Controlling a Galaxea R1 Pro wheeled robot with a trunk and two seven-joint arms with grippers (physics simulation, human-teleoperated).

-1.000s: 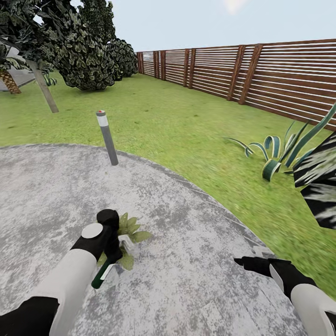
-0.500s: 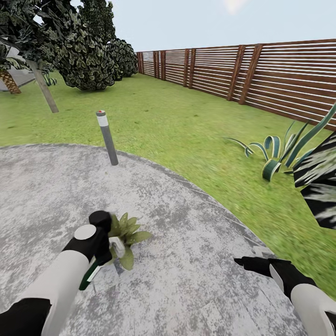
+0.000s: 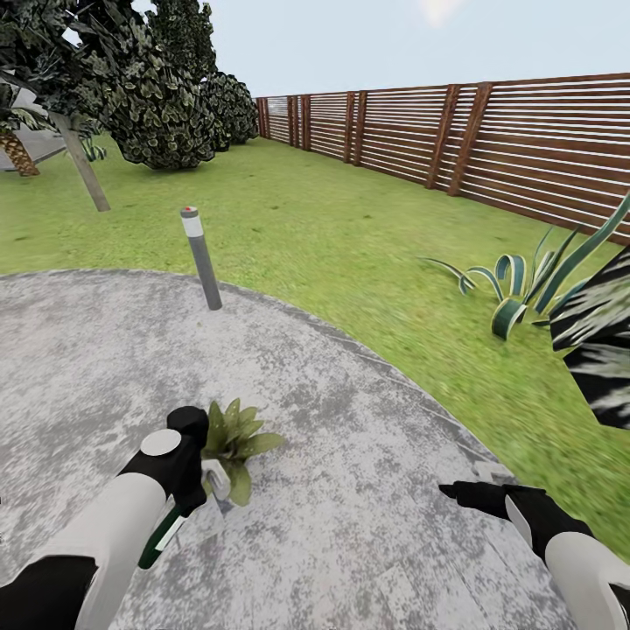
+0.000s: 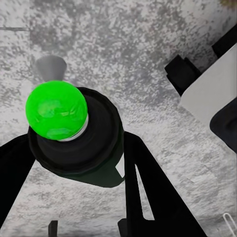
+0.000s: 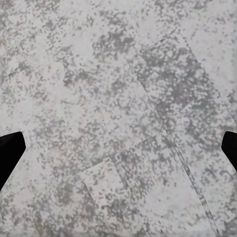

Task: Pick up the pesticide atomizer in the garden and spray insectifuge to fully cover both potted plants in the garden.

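head view: the left tool (image 3: 197, 490) is clamped on the atomizer (image 3: 162, 538), a dark green-and-white bottle that slants down out of it toward the robot. the tool sits low over the round grey paved patch (image 3: 350, 437), right beside one potted plant (image 3: 232, 437), whose pointed green leaves fan out on the side away from the arm. the right tool (image 3: 459, 492) hovers over the patch near its grassy edge, well apart from the plant; i cannot tell here how its fingers stand. a grey lamp post (image 3: 201, 258) stands upright at the patch's far rim. beyond lie the lawn (image 3: 332, 227), a striped agave (image 3: 525, 280), trees (image 3: 131, 79) and a brown slatted fence (image 3: 490, 140).

left wrist view: two black fingers (image 4: 148, 187) press the atomizer's black body (image 4: 94, 148) from either side; its bright green dot (image 4: 57, 111) faces the camera, paving behind.

right wrist view: black fingertips (image 5: 10, 148) show at opposite edges, spread wide with nothing between, over mottled paving (image 5: 118, 98).
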